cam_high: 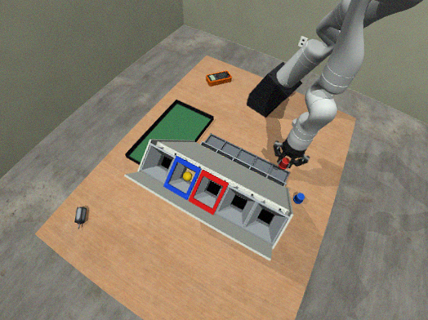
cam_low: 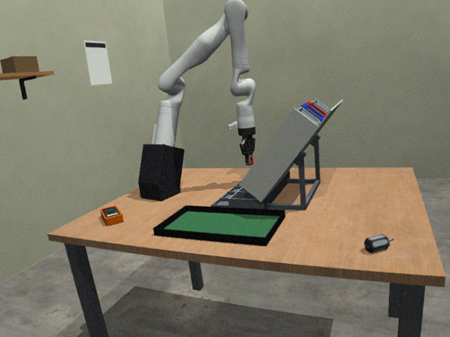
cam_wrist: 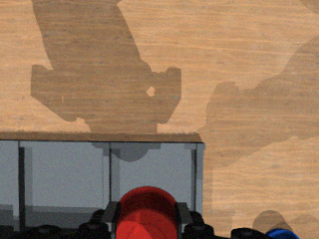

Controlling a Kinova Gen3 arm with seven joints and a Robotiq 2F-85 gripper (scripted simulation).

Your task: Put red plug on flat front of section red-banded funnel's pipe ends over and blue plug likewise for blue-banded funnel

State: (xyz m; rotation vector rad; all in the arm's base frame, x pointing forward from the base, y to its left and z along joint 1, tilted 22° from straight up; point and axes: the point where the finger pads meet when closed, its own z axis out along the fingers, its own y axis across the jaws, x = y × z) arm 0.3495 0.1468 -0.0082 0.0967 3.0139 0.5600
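tool [cam_wrist: 147, 218]: gripping red plug [cam_wrist: 147, 216] | below: grey sections [cam_wrist: 150, 171] | blue plug [cam_wrist: 282, 234]: partly visible, lower right

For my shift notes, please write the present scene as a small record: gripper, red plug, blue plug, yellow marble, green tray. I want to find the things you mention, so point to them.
gripper [cam_high: 285, 162] [cam_low: 249, 159] [cam_wrist: 147, 218]: closed on red plug
red plug [cam_high: 284, 163] [cam_low: 251, 159] [cam_wrist: 147, 219]: held above the table
blue plug [cam_high: 298, 198] [cam_wrist: 283, 234]: on table, beside the sloped cover
yellow marble [cam_high: 187, 176]: at blue-banded funnel
green tray [cam_high: 176, 128] [cam_low: 221, 223]: no marbles visible

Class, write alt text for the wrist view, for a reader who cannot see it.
A black pincer grips a red plug above the end section of a grey sectioned tray; part of a blue plug shows at lower right.
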